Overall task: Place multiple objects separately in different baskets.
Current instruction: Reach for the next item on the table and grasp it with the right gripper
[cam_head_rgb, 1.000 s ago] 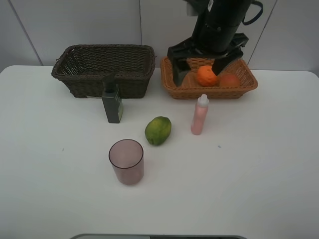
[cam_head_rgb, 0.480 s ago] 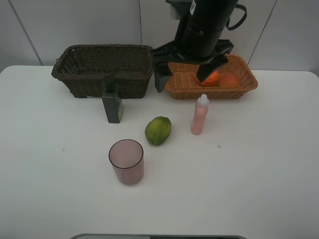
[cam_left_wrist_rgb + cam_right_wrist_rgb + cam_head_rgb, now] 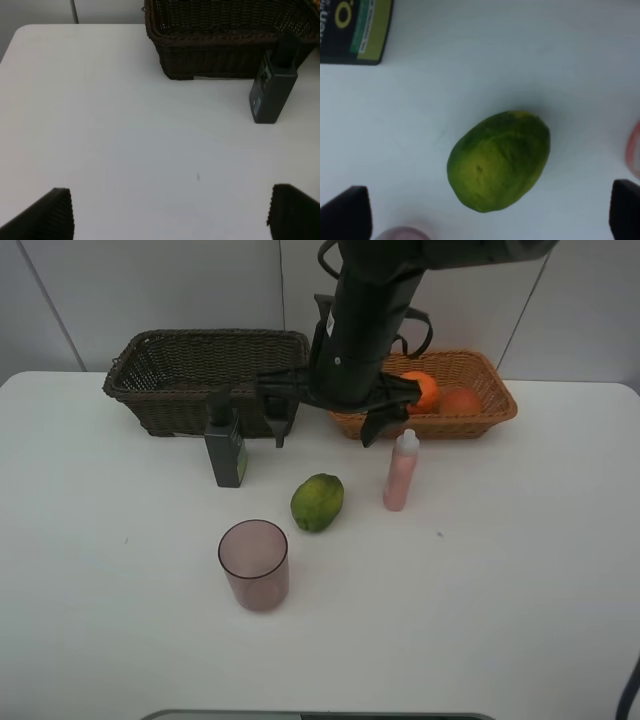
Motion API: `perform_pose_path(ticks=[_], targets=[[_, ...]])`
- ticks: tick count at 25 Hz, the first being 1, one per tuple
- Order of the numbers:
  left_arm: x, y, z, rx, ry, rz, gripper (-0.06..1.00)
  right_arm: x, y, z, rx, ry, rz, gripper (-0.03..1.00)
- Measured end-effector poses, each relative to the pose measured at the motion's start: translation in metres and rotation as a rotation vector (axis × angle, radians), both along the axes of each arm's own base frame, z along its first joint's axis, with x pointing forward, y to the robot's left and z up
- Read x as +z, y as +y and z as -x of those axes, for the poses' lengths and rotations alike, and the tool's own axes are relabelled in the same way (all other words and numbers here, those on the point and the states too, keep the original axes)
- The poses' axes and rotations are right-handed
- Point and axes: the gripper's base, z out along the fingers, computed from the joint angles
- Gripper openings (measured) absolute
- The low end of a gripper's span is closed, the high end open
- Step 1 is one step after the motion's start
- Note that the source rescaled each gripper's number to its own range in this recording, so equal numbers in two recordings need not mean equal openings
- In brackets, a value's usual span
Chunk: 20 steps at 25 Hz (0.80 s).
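Four items are out on the table, and two are already in a basket. Nearest is the cup, then the green fruit with the pink bottle near it. The pump bottle stands further back, right in front of the dark basket. The orange and peach sit in the tan basket.

My right gripper hangs above the fruit, jaws spread wide with nothing in them. I'd guess the fruit is firm, a bit heavy and smooth-skinned, so it could roll or squirt out. I'd pinch across its short middle, not the tapered ends.

The right wrist view shows it lying slantwise between my fingertips, which the high camera can't tell me. My left gripper only shows in its own wrist view. It's spread too, empty, over bare table near the pump bottle.
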Motion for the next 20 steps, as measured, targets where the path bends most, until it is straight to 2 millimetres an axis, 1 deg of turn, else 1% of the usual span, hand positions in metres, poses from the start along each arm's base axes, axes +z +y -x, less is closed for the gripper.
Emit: perform_pose_path(ticks=[4, 9, 14, 20], targets=[[0.0, 0.0, 0.0, 0.0, 0.0, 0.0, 1.0, -0.015, 0.003, -0.005, -0.125, -0.017, 0.019, 1.0], [0.0, 0.0, 0.0, 0.0, 0.0, 0.0, 1.0, -0.033, 0.008, -0.009, -0.194, -0.038, 0.043, 1.0], [0.0, 0.0, 0.0, 0.0, 0.0, 0.0, 1.0, -0.053, 0.018, -0.007, -0.232, -0.018, 0.041, 1.0], [0.0, 0.0, 0.0, 0.0, 0.0, 0.0, 1.0, -0.071, 0.024, -0.006, -0.235, -0.003, 0.048, 1.0]])
